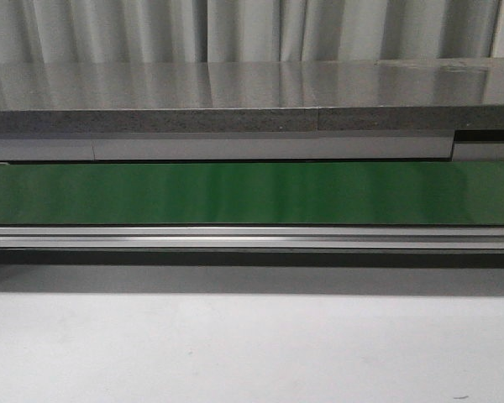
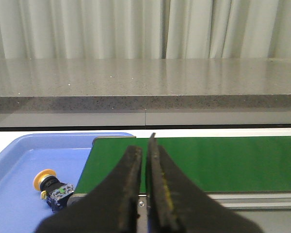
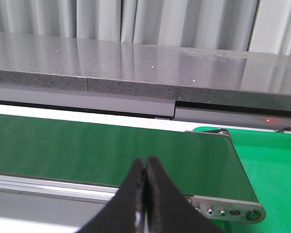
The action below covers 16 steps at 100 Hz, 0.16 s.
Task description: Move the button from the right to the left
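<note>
The button, a dark blocky body with an orange-yellow round cap, lies on its side in a blue tray in the left wrist view. My left gripper is shut and empty, over the near edge of the green belt, to the right of the button and apart from it. My right gripper is shut and empty over the near edge of the belt close to its right end. Neither gripper nor the button shows in the front view.
The green conveyor belt runs across the front view with a metal rail along its near side. A grey stone counter stands behind it. A bright green surface lies past the belt's right end roller plate.
</note>
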{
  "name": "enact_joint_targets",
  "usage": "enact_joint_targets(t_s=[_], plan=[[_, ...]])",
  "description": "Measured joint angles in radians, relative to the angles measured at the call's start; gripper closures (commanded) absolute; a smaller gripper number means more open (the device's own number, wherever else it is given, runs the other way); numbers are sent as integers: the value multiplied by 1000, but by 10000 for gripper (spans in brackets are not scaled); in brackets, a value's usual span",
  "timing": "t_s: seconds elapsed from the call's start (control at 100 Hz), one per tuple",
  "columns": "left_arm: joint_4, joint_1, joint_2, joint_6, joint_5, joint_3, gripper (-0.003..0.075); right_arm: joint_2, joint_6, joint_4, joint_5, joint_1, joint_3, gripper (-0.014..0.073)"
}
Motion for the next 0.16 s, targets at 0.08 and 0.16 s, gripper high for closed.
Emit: enact_joint_targets(t_s=[0.08,0.16], plan=[[0,0,0,0,0,0,715,0,0,0,0,0,0,662],[0,0,0,0,0,0,715,0,0,0,0,0,0,662]])
